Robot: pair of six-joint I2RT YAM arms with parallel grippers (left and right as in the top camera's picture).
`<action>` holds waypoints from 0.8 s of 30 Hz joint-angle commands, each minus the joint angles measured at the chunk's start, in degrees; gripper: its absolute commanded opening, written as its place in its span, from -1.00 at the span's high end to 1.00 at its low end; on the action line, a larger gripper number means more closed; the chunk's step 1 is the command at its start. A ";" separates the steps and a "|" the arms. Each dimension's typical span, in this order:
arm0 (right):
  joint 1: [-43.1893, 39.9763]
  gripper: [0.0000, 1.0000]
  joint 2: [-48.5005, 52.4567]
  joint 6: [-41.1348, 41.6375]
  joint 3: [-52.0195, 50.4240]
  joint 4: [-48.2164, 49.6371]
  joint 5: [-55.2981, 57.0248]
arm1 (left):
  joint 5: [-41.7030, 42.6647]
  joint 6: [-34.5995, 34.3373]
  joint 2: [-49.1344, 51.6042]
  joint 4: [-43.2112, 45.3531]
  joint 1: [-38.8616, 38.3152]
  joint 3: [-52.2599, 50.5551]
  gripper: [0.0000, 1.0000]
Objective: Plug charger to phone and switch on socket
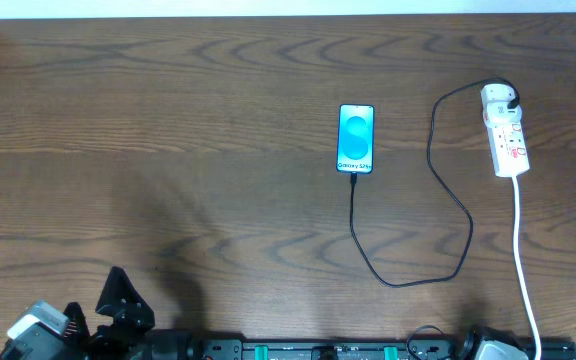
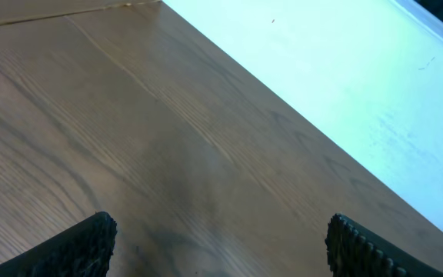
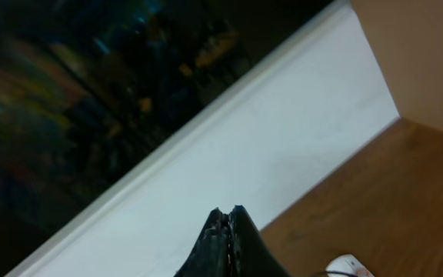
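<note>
Table (image 1: 168,150): dark wood-grain top, fills overhead view; white wall band (image 1: 268,8) along far edge.
Socket (image 1: 509,140): white strip w/ red marks, far right; white cord (image 1: 517,230) runs to near edge.
Phone (image 1: 356,138): centre-far, blue screen lit.
Charger (image 1: 353,210): black cable from phone's near end, loops right to adapter at strip's far end.
Left gripper (image 2: 221,246): near left, fingers wide apart over bare wood.
Right gripper (image 3: 228,231): near right, fingers pressed together, nothing between.
</note>
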 commanded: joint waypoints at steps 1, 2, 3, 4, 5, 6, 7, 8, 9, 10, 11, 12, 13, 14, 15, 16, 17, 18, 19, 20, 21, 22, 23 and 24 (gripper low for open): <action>0.33 0.91 -2.25 -4.24 0.13 -0.17 -4.17 | -0.68 -0.28 -1.40 -0.74 0.35 0.07 -0.75; 0.33 0.88 -2.89 -5.53 0.13 -0.33 -5.11 | -0.68 -0.28 -1.62 -1.16 0.35 0.07 -0.75; 0.33 0.85 -3.45 -6.84 0.13 -0.72 -6.01 | -0.68 -0.28 -1.81 -1.64 0.35 0.07 -0.75; 0.33 0.84 -3.98 -7.89 0.13 -1.44 -6.62 | -0.68 -0.28 -2.01 -2.27 0.35 0.07 -0.75; 0.33 0.83 -4.48 -8.31 0.13 -2.54 -6.73 | -0.68 -0.28 -2.12 -3.13 0.35 0.07 -0.75; 0.33 0.83 -4.90 -8.68 0.13 -3.76 -6.73 | -0.68 -0.28 -2.23 -4.07 0.37 0.07 -0.75; 0.33 0.83 -5.22 -8.98 0.13 -5.14 -6.71 | -0.68 -0.28 -2.29 -5.11 0.35 0.07 -0.75; 0.33 0.81 -5.44 -9.40 0.13 -6.49 -6.71 | -0.68 -0.28 -2.38 -6.36 0.35 0.07 -0.75; 0.33 0.80 -5.60 -9.73 0.11 -7.67 -6.73 | -0.68 -0.28 -2.40 -7.74 0.37 0.07 -0.75; 0.33 0.80 -5.73 -9.70 0.11 -8.09 -6.73 | -0.68 -0.28 -2.40 -9.20 0.37 0.07 -0.75; 0.33 0.78 -5.88 -9.68 0.11 -7.85 -6.75 | -0.68 -0.28 -2.40 -10.49 0.37 0.07 -0.75; 0.33 0.78 -6.10 -9.68 0.11 -7.82 -6.75 | -0.74 -0.66 -2.40 -11.69 0.37 0.07 -0.75; 0.35 0.78 -6.34 -9.68 0.11 -7.98 -6.84 | -0.68 -0.66 -2.40 -11.69 0.44 0.07 -0.75; 0.46 0.78 -6.58 -9.68 0.11 -8.13 -7.02 | -0.68 -0.68 -2.40 -11.69 0.61 0.07 -0.75; 0.81 0.78 -6.80 -9.68 0.11 -8.11 -7.17 | -0.70 -0.68 -2.40 -11.67 0.81 0.07 -0.75; 1.31 0.79 -6.97 -9.68 0.11 -8.17 -7.21 | -0.70 -0.66 -2.40 -11.67 0.96 0.07 -0.75; 1.88 0.78 -7.17 -9.68 0.11 -8.33 -7.39 | -0.68 -0.68 -2.40 -11.69 1.03 0.07 -0.75; 2.40 0.78 -7.28 -9.68 0.11 -8.44 -7.39 | -0.68 -0.68 -2.40 -11.67 1.03 0.07 -0.75; 2.91 0.77 -7.48 -9.68 0.11 -8.50 -7.39 | -0.70 -0.68 -2.40 -11.69 1.03 0.07 -0.75; 3.30 0.77 -7.58 -9.68 0.11 -8.61 -7.39 | -0.70 -0.68 -2.40 -11.69 1.03 0.07 -0.75; 3.65 0.77 -7.80 -9.68 0.11 -8.76 -7.39 | -0.70 -0.68 -2.38 -11.67 1.01 0.07 -0.75; 3.91 0.77 -7.96 -9.68 0.11 -8.94 -7.39 | -0.68 -0.68 -2.40 -11.69 1.01 0.07 -0.75; 4.22 0.78 -8.15 -9.68 0.11 -8.94 -7.65 | -0.68 -0.68 -2.38 -11.67 1.01 0.07 -0.75; 4.42 0.77 -8.22 -9.66 0.11 -8.96 -7.98 | -0.68 -0.66 -2.38 -11.69 1.01 0.07 -0.75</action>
